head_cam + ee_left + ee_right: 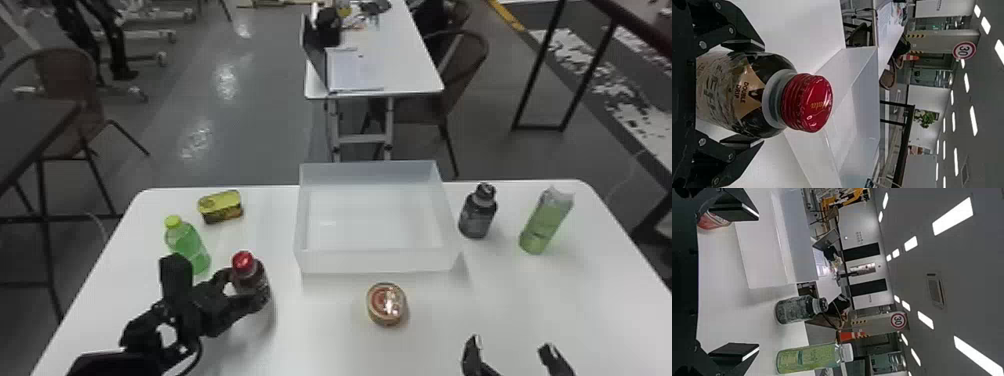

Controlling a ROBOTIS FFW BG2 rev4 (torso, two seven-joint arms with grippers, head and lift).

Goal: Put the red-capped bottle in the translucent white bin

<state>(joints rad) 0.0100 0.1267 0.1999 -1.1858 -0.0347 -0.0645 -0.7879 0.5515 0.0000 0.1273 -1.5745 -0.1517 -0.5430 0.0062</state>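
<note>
Left end effector (246, 290) grips red-capped bottle (250, 276) near translucent bin (375, 261).

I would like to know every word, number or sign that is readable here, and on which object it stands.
"DOUBLE DRIP": label of red-capped bottle
"30": round background sign
Too small or unclear: script on red cap, larger label letters, print on dark bottle and light-green bottle.

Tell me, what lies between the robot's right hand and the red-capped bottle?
In the head view, a round tin lies on the white table between the right hand and the red-capped bottle.
</note>
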